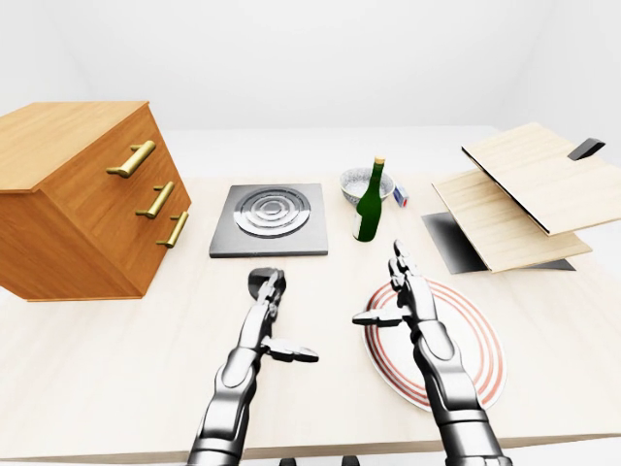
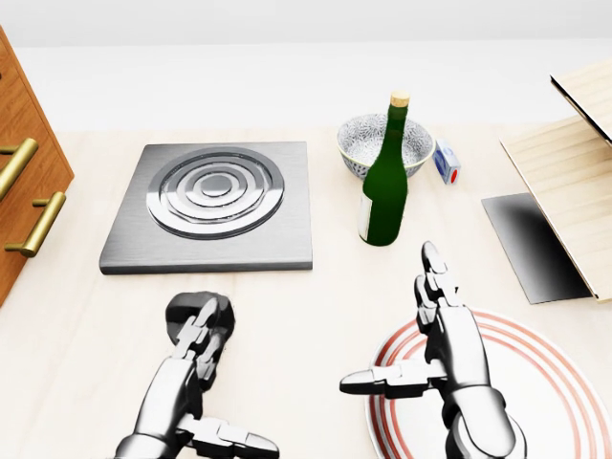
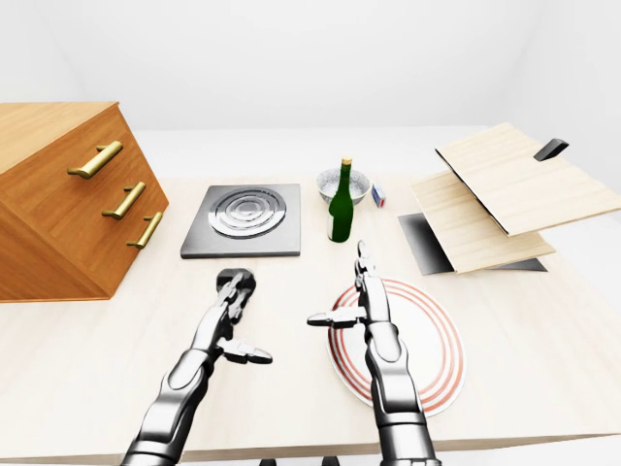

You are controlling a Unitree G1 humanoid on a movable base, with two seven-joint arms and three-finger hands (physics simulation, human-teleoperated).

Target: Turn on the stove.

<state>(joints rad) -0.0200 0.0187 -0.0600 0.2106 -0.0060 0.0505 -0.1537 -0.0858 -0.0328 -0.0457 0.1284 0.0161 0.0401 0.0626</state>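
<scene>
The stove (image 2: 215, 206) is a flat grey square plate with concentric silver rings, lying on the pale table at the upper left of the head view. A dark round knob (image 2: 199, 318) sits on the table just below it. My left hand (image 2: 191, 349) is open, its fingers (image 2: 203, 330) stretched over the knob and touching or nearly touching it. My right hand (image 2: 435, 316) is open and empty, fingers straight, thumb out to the left, above the rim of a red-ringed plate (image 2: 555, 382).
A green bottle (image 2: 385, 182) stands right of the stove, before a patterned bowl (image 2: 382, 142) and a small blue-red box (image 2: 446, 161). A wooden drawer cabinet (image 1: 82, 194) stands at the left. Leaning wooden boards (image 1: 524, 194) stand at the right.
</scene>
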